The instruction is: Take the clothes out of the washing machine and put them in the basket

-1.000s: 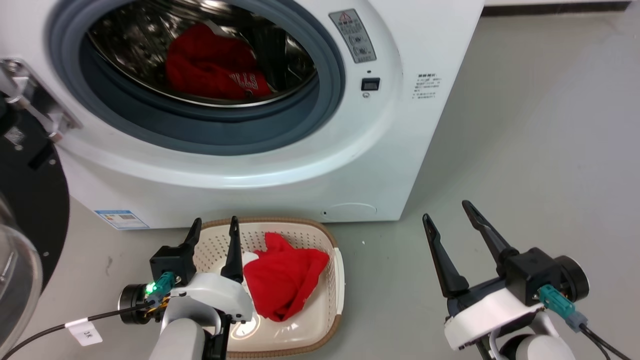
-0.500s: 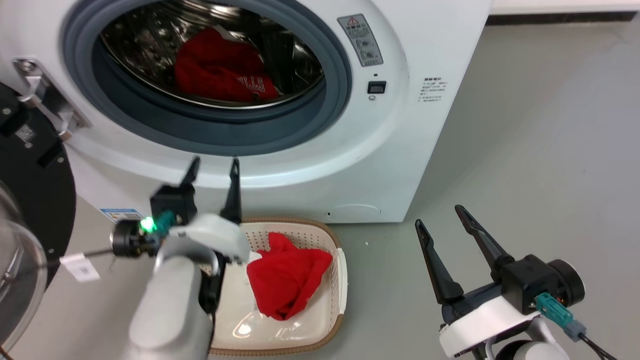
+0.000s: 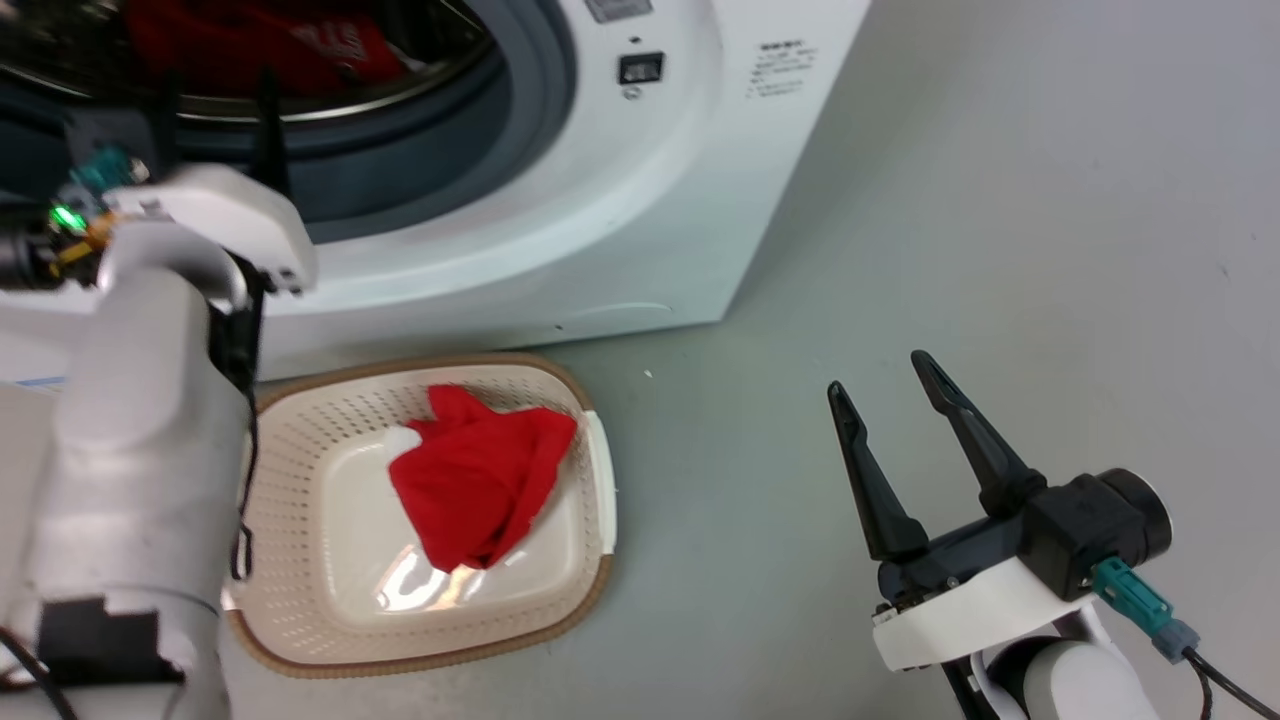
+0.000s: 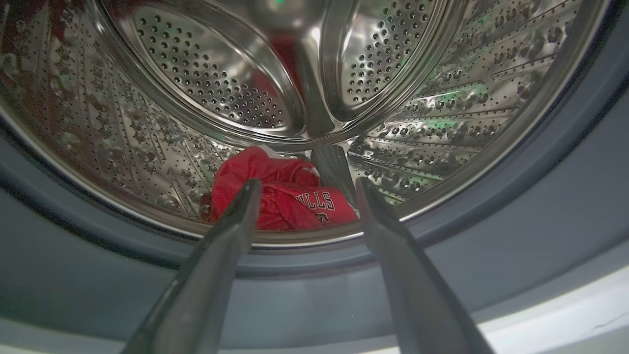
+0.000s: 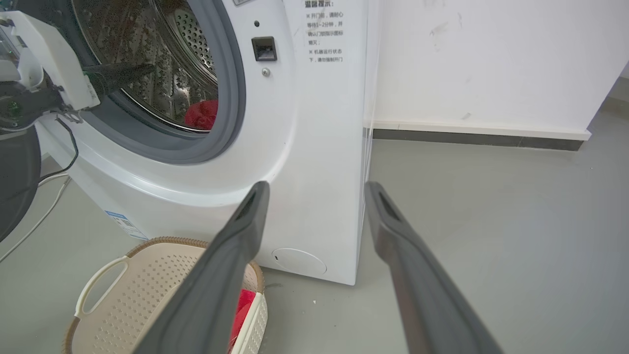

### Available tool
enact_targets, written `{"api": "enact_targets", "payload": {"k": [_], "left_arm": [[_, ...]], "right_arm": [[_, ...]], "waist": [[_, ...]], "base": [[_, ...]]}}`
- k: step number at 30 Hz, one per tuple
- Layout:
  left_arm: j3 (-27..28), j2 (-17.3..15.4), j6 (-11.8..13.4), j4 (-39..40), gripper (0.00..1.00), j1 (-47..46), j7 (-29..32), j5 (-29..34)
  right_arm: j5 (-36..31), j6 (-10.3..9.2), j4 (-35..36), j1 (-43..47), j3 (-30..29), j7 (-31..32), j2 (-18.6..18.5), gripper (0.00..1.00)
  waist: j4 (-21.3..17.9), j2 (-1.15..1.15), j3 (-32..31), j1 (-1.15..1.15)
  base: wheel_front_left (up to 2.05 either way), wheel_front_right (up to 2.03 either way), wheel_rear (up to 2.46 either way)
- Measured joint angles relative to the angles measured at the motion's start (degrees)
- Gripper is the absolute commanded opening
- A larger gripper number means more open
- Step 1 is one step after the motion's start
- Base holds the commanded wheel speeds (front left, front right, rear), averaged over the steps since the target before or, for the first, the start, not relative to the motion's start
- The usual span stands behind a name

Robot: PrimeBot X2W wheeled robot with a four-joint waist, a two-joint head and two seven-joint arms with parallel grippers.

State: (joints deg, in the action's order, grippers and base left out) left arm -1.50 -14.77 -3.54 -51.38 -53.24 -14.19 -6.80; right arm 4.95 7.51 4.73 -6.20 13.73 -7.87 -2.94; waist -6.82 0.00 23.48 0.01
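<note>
Now the head camera has swung, so the washer (image 3: 600,200) sits at 11 o'clock and the basket (image 3: 420,362) at 7 o'clock. The left hand (image 3: 215,110), by the basket half a second ago, has reached forward to the gasket (image 3: 520,130) at 10 o'clock; it is blurred, fingers apart, empty. The right hand (image 3: 878,380) keeps to 4 o'clock over the floor (image 3: 800,250), wide open, holding nothing. One jersey (image 3: 480,480) lies in the basket as before.

In the left wrist view, the spread fingers frame another jersey (image 4: 285,196) at 6 o'clock in the drum (image 4: 221,88), not touching it.

In the right wrist view, that hand's fingers stand apart before the washer's corner, and the left hand's finger (image 5: 118,73) points into the opening at 10 o'clock.
</note>
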Motion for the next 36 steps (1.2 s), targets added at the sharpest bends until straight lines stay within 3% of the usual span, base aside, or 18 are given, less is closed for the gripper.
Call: {"api": "enact_targets", "payload": {"k": [20,29,30,36], "left_arm": [[-3.56,-13.43,-0.59,-11.8,1.0,-29.17,13.86,3.85],[-9.37,-18.78,-2.54,-13.72,1.0,-39.39,25.2,8.76],[-11.16,-20.18,-3.05,-14.45,1.0,-42.02,30.04,9.78],[-13.71,-22.43,-3.7,-15.85,1.0,-44.86,39.49,10.76]], "right_arm": [[6.32,0.0,-2.91,-5.78,6.39,-5.99,-0.03,1.0],[7.81,0.0,-3.25,-6.79,10.28,-6.82,-0.02,1.0],[8.36,0.0,-3.23,-6.71,11.4,-6.97,-0.03,1.0],[9.23,0.0,-3.16,-6.53,13.23,-7.15,-0.02,1.0]], "waist": [[-10.74,0.0,16.19,0.01],[-14.34,0.0,21.82,0.01],[-15.72,0.0,22.89,0.0],[-18.08,0.0,24.49,0.0]], "base": [[0.0,0.0,0.0],[0.0,0.0,0.0],[0.0,0.0,0.0],[0.0,0.0,0.0]]}}
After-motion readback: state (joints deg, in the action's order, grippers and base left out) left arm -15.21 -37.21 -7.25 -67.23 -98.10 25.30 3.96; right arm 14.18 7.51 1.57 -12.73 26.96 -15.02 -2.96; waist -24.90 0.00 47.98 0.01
